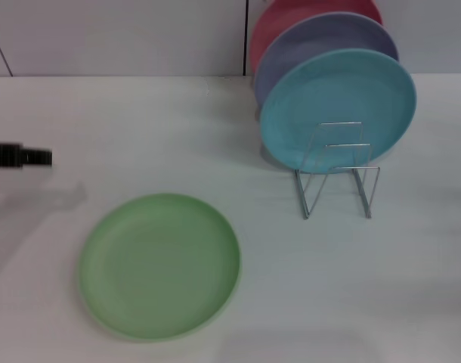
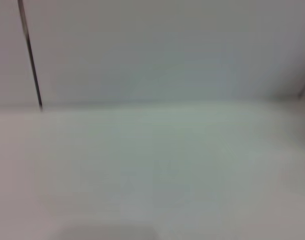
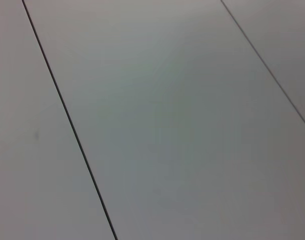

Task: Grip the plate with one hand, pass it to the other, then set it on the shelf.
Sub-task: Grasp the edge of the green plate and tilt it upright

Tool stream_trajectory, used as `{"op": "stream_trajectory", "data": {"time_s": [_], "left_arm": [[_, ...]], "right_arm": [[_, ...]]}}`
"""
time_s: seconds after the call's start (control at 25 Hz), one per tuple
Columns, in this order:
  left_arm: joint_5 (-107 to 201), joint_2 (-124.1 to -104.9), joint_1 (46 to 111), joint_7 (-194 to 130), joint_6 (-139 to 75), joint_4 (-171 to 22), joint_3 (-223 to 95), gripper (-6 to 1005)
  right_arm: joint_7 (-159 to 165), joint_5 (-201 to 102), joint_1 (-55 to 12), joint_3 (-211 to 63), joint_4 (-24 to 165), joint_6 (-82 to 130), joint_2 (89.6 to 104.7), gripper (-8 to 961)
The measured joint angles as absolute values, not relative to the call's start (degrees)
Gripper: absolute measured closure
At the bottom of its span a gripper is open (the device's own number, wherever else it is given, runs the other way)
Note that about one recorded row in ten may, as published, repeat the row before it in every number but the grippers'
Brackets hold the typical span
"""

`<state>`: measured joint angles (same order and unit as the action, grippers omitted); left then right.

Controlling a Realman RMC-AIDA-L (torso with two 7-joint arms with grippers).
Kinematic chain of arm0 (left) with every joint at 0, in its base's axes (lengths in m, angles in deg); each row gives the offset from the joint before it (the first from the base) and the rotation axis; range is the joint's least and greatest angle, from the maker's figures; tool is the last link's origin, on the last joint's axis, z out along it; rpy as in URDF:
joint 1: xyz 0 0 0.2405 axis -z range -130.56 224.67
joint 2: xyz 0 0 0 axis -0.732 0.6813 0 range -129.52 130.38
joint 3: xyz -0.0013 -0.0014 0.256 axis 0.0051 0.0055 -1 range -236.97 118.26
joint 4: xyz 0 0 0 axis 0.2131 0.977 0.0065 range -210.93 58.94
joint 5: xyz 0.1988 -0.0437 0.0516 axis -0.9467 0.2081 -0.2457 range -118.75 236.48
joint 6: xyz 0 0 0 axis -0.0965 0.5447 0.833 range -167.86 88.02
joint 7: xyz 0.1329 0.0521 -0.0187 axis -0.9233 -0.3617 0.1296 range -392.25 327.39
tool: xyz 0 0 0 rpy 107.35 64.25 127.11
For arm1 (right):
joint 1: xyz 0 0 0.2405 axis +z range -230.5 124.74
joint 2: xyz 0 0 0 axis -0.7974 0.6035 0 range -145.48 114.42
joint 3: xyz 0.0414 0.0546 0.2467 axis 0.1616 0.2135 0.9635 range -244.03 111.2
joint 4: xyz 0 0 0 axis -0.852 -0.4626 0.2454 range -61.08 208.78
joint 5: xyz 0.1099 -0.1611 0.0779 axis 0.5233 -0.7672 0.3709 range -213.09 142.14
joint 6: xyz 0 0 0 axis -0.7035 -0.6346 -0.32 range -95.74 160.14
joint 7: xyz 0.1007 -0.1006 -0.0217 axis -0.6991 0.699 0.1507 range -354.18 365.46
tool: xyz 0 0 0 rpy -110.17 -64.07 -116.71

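The light green plate (image 1: pixel 160 265) lies flat on the white table, near its front left. My left gripper (image 1: pixel 23 156) pokes in as a black tip at the left edge of the head view, up and to the left of the plate and apart from it. The shelf (image 1: pixel 338 175), a thin silver wire rack, stands at the right with its front slots bare. The right gripper is out of view. Both wrist views hold only pale surfaces with dark seams.
A turquoise plate (image 1: pixel 338 108), a lavender plate (image 1: pixel 314 45) and a red plate (image 1: pixel 291 19) stand upright in the rear of the rack. White table (image 1: pixel 291 287) spreads between the green plate and the rack. A wall rises behind.
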<state>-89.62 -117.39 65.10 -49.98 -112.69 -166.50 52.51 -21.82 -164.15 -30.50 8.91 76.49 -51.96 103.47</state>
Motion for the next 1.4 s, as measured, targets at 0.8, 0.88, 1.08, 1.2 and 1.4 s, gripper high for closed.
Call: {"op": "stream_trajectory", "data": {"time_s": [0.8, 0.88, 1.08, 1.2, 1.4], "left_arm": [[-93.2, -117.63, 71.4, -26.6, -130.5, -160.1, 43.0, 250], [-93.3, -117.67, 72.0, -26.2, -130.4, -158.7, 42.6, 251], [-93.6, -117.82, 73.7, -25.2, -129.3, -156.8, 40.8, 255], [-93.8, -117.85, 74.0, -25.1, -128.6, -156.4, 40.2, 257], [-94.1, -117.89, 74.2, -25.0, -127.5, -155.8, 39.2, 267]], "right_arm": [[-21.7, -163.8, -27.5, 9.5, 77.9, -51.1, 101.88, 244], [-21.7, -163.8, -27.2, 9.5, 77.9, -51.1, 101.56, 244], [-21.7, -163.8, -26.6, 9.5, 77.9, -50.8, 100.77, 245], [-21.7, -163.8, -26.5, 9.5, 77.9, -50.6, 100.51, 245], [-22.0, -163.7, -26.5, 9.5, 77.9, -50.6, 100.17, 245]]}}
